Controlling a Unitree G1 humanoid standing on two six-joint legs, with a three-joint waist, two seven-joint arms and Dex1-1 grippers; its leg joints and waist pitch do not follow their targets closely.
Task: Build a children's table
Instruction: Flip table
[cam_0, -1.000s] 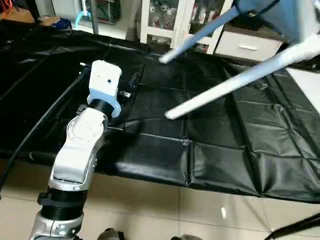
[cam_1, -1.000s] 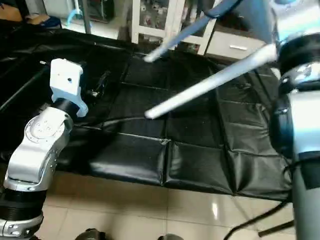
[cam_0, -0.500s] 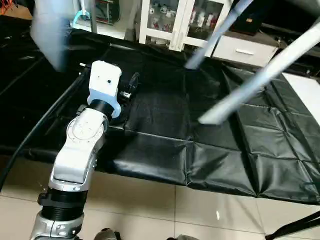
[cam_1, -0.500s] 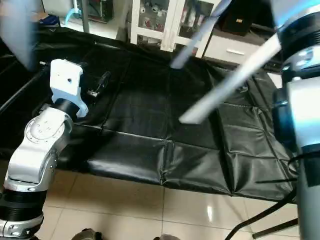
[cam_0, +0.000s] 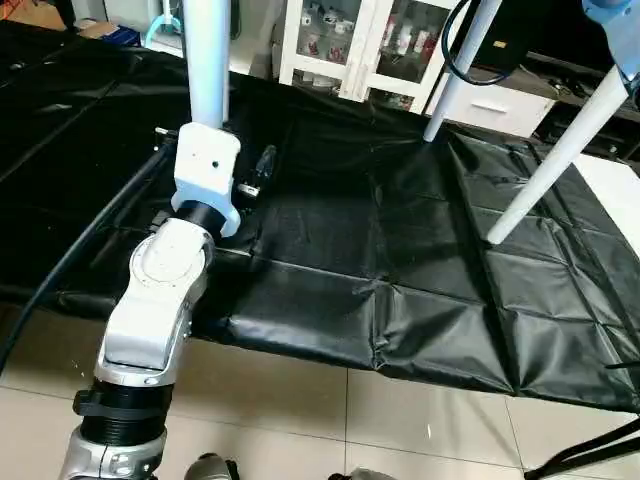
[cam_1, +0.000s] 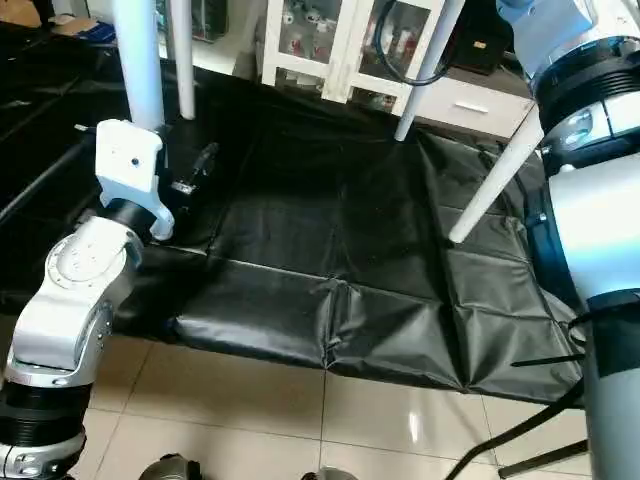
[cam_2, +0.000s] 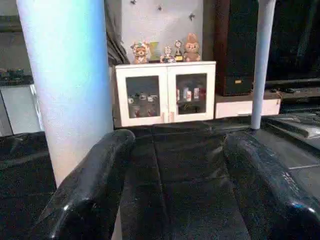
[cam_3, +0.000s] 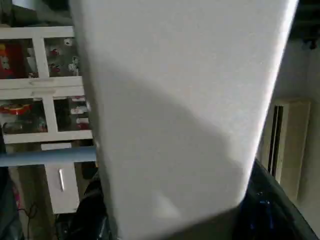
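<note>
The children's table shows as white tube legs hanging nearly upright over the black cover, with the tabletop out of view above. One leg (cam_0: 207, 60) stands just behind my left wrist, another (cam_0: 455, 70) is at the back, and a third (cam_0: 560, 150) slants down on the right. My left gripper (cam_2: 175, 150) is open with nothing between its fingers (cam_2: 95, 190), and a leg (cam_2: 70, 85) stands close beside one of them. My right gripper (cam_3: 175, 205) is shut on a white leg (cam_3: 180, 100) that sits between its black fingers (cam_3: 270, 200).
The black quilted work surface (cam_0: 330, 250) spreads under the legs, and its front edge drops to the tiled floor (cam_0: 300, 400). A white glass-door cabinet (cam_0: 340, 40) and a drawer unit (cam_0: 500, 100) stand behind. A black cable (cam_0: 70, 270) runs along my left arm.
The legs have swung from lying aslant across the picture to nearly upright, feet toward the black cover. One leg has come in beside my left wrist. My left arm has stayed put.
</note>
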